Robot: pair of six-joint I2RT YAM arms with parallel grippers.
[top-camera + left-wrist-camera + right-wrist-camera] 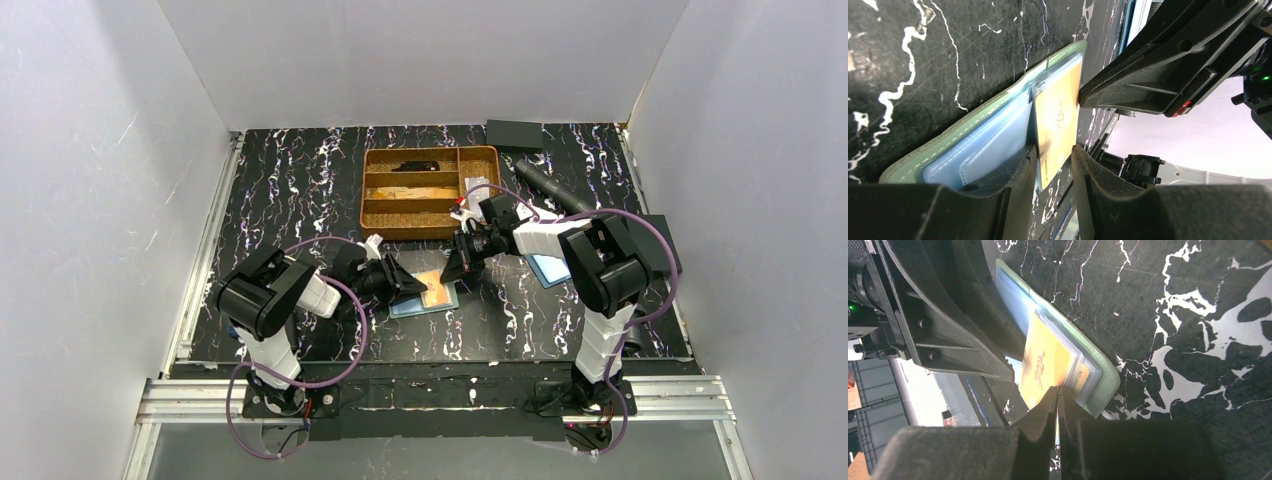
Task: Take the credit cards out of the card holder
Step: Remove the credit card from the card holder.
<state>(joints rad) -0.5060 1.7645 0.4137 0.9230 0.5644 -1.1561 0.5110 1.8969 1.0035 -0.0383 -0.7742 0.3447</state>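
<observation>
The teal-green card holder (412, 308) lies flat on the table between both arms, its clear pockets up. It also shows in the left wrist view (973, 130) and the right wrist view (1103, 375). The orange-gold card (436, 291) sticks partly out of its pocket (1045, 362). My right gripper (1057, 389) is shut on the card's edge. My left gripper (1054, 150) is open, one finger (1015, 170) resting on the holder's pocket, with the card's corner (1055, 130) in the gap. Another card marked "NO" (1081, 376) sits in the pocket. No dark blue card shows.
A brown divided tray (484, 156) stands behind the holder. A blue holder (550, 270) lies under the right arm. A black cylinder (548, 184) and a black box (513, 132) lie at the back right. White walls enclose the table.
</observation>
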